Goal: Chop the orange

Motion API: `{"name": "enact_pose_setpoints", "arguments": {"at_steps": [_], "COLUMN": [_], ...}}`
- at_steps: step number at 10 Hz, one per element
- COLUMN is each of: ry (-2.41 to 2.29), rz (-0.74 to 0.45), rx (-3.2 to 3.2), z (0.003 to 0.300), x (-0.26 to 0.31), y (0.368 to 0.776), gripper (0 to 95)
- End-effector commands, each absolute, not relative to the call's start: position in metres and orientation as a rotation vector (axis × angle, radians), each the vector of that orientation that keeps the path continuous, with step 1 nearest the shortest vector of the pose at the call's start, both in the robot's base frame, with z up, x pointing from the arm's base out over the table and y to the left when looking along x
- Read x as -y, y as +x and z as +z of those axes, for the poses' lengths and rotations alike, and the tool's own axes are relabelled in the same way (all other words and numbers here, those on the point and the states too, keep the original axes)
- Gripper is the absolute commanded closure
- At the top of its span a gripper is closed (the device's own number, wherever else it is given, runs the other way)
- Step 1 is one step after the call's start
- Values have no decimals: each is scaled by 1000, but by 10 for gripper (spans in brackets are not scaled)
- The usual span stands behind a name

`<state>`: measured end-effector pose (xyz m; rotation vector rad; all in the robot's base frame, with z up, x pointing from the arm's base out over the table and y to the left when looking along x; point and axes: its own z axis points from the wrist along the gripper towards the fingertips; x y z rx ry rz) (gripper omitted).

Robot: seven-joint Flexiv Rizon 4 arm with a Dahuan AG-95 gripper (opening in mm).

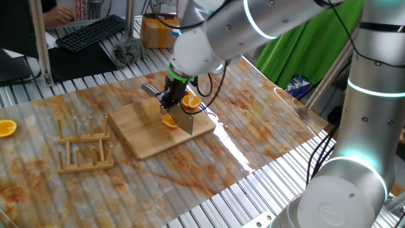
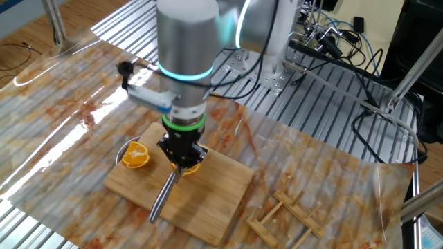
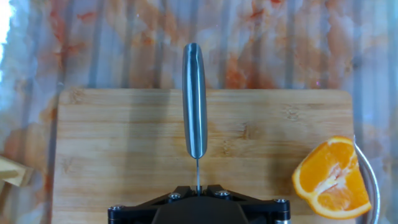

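I see the orange (image 1: 169, 121) as a small piece with bright flesh, lying on the board (image 1: 149, 136) right under the blade of the knife (image 1: 184, 119). The claw (image 2: 183, 160) is clamped tight on that knife, pointing steeply down; the handle (image 2: 163, 196) sticks out level over the board. The arm (image 1: 253, 22) reaches in from above. A rounder half (image 2: 136, 156) sits at the board's edge, beside the claw. A wooden rack (image 1: 85, 147) stands near the board on the table (image 1: 266, 126), and another half (image 1: 6, 128) lies well apart. Bare board remains around the cut.
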<state>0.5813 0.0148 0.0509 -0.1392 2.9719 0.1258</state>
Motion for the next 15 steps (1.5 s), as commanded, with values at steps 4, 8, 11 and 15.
{"name": "enact_pose_setpoints", "arguments": {"at_steps": [4, 8, 11, 15], "ry": [-68, -17, -15, -6], "rz": [131, 139, 134, 140], "rx": [-2840, -2762, -2742, -2746], "z": [63, 57, 52, 54], "x": [-20, -24, -27, -28], "y": [597, 602, 605, 604], "gripper": [950, 950, 950, 950]}}
